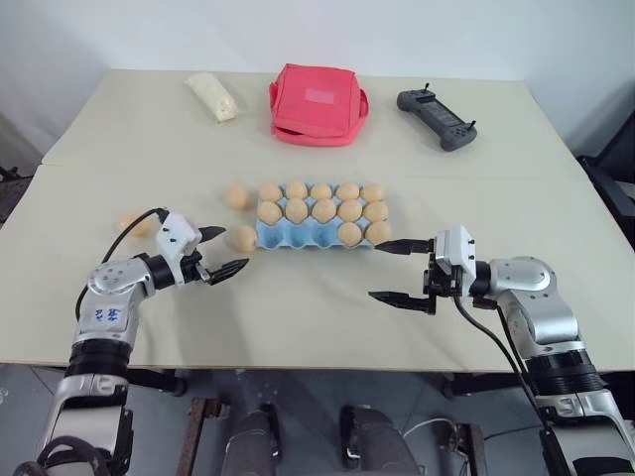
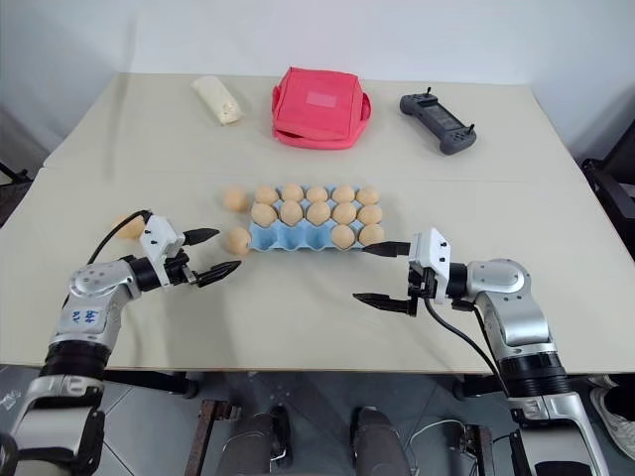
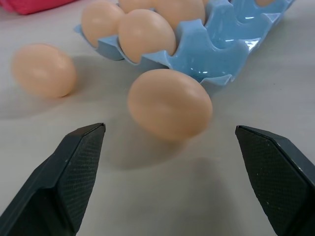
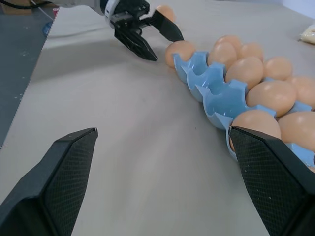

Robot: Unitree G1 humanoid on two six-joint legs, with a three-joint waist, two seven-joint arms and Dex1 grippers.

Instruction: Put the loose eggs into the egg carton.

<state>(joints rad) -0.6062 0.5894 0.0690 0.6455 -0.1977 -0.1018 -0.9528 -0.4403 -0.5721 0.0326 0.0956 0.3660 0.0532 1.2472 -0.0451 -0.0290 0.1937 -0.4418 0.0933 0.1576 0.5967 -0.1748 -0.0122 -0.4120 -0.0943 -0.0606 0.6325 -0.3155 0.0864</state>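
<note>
eggs [image 1: 297, 209]: tan-orange | egg carton [image 1: 298, 239]: light blue | bag [image 1: 317, 103]: red | controller [image 1: 438, 118]: dark grey | table [image 1: 298, 307]: beige

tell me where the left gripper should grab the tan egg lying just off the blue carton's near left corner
Across its widest middle, coming in level from the robot's side. The smooth tan oval egg lies on its side between the open left gripper fingers, apart from the light blue moulded egg carton, so both flanks are free.

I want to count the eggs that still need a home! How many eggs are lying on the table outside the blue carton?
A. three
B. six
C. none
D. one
A: three loose eggs lie on the table left of the egg carton: one by its far corner, one by its near corner, and one farther left.
</note>
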